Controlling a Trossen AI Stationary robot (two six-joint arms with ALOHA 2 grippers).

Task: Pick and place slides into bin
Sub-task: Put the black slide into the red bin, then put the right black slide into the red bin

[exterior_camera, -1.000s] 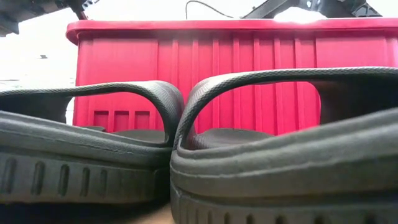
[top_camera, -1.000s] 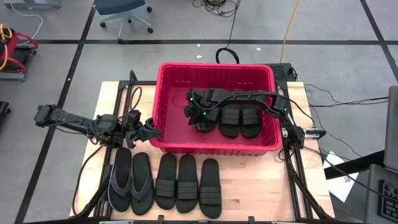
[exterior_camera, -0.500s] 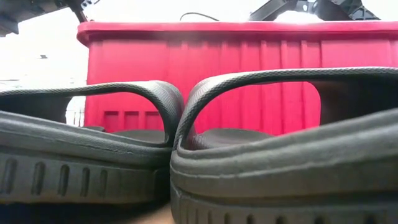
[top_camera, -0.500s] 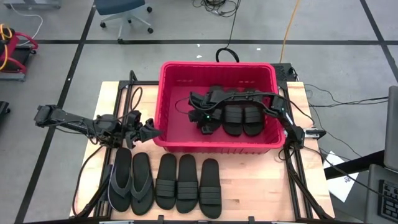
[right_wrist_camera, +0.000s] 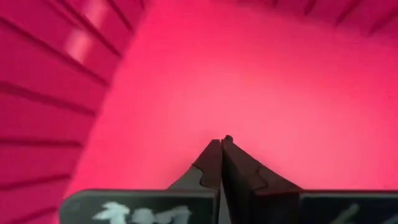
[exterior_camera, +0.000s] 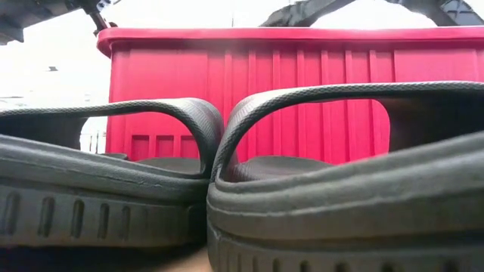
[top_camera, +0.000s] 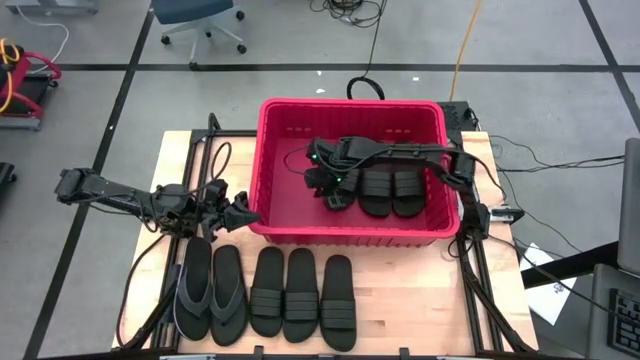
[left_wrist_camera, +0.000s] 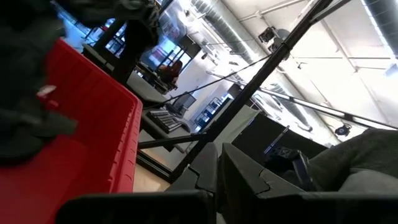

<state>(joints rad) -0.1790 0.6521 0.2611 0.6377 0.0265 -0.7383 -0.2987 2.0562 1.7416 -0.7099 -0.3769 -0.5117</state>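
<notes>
Two slides (top_camera: 391, 191) lie side by side on the floor of the red bin (top_camera: 282, 118), right of centre in the high view, with a third dark one partly hidden just to their left. The right end effector (top_camera: 327, 180) hangs inside the bin beside them, fingers pressed together on nothing, red floor ahead of it. Five more slides (top_camera: 285, 295) line the tabletop (top_camera: 420, 300) at the lower middle. The left end effector (top_camera: 243, 212), also closed and empty, waits just outside the bin's left corner.
</notes>
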